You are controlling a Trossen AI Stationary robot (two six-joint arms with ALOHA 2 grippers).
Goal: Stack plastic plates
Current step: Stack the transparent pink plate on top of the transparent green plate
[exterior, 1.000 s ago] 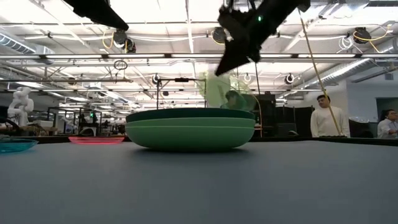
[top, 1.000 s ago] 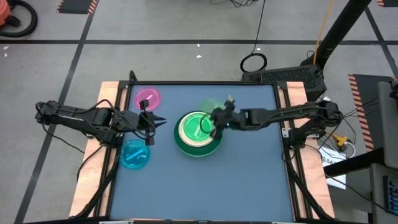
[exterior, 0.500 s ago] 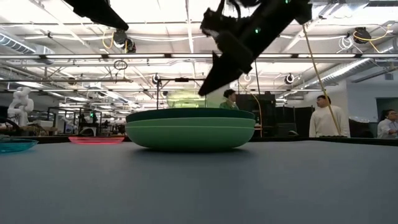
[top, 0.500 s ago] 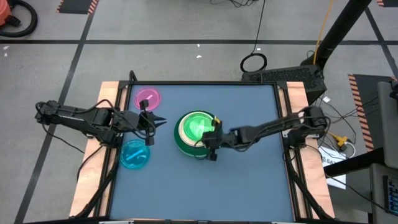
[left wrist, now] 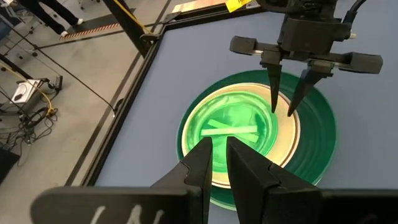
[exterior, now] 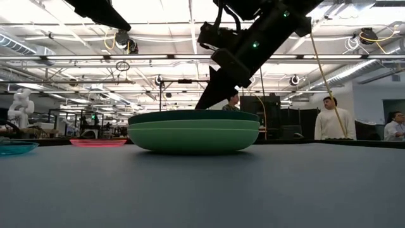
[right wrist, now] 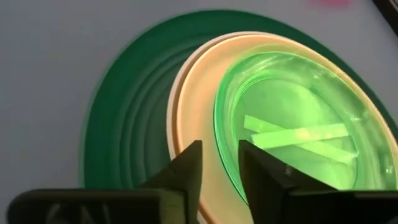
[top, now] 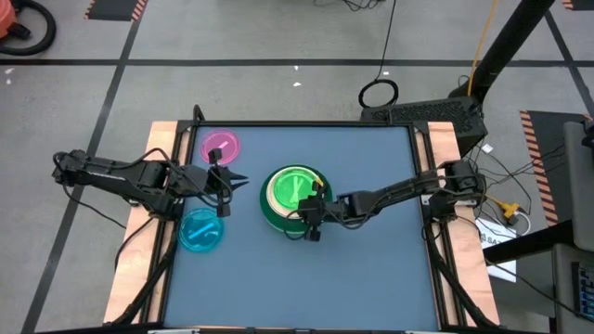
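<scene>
The right gripper (top: 311,215) hangs over the near-right rim of a stack of round plastic plates (top: 295,198) at the middle of the blue table (top: 371,269), its two dark fingers (left wrist: 274,87) pointing down with a narrow gap between them and nothing held. The left wrist view shows those fingertips just above the cream plate's rim, clear of it as far as can be seen. The stack, taken as the landmark, is built of large dark green plates (right wrist: 124,143) at the bottom, a mid-sized cream plate (right wrist: 193,124) nested inside them, and on top a small translucent green plate with two pale strips crossed at its middle. In the low view the right arm slants down to the stack's upper edge (exterior: 193,130). Left of the stack waits the left gripper (top: 234,183), its fingers close together and empty, aimed toward the stack. Beyond it, at the table's far left, lies a small translucent pink plate (top: 219,147); nearer, to the stack's lower left, lies a small translucent blue plate (top: 201,230). Past the table, right of the stack in the low view, a person in a light top (exterior: 331,119) stands in the room.
</scene>
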